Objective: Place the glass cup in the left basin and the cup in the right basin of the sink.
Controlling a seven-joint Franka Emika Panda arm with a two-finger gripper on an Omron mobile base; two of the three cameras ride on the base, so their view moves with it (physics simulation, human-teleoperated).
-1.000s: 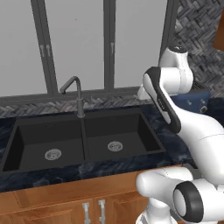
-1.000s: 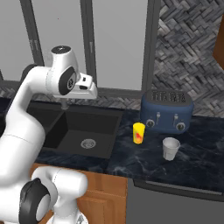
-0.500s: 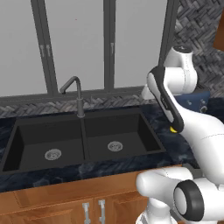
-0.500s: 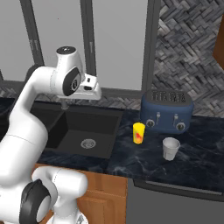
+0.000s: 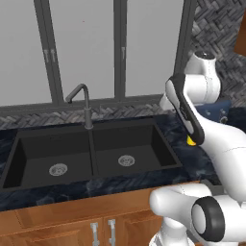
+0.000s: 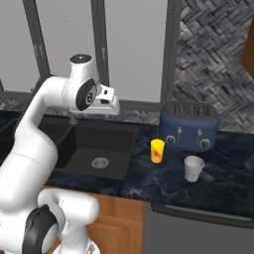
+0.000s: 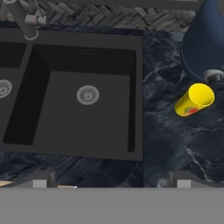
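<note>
The black sink (image 5: 91,153) has a left basin (image 5: 38,156) and a right basin (image 5: 144,144), each with a silver drain and nothing inside. On the dark counter to its right stand the yellow cup (image 6: 157,150) and, further right, the pale glass cup (image 6: 193,168). My gripper (image 6: 112,105) hovers high over the right basin (image 7: 61,118), left of both cups, open and holding nothing. In the hand view the gripper (image 7: 111,180) has its tips far apart, with the yellow cup (image 7: 194,100) at the right. A sliver of the yellow cup (image 5: 191,141) peeks past my arm.
A blue toaster (image 6: 189,126) stands against the wall just behind the two cups. The grey gooseneck tap (image 5: 85,103) rises behind the sink's divider. Windows and herringbone tiles back the counter; wooden cabinet fronts (image 5: 62,226) run below its front edge.
The arm has swung a little to the right, carrying the open hand from over the sink toward the cups' side. The cups have not moved.
</note>
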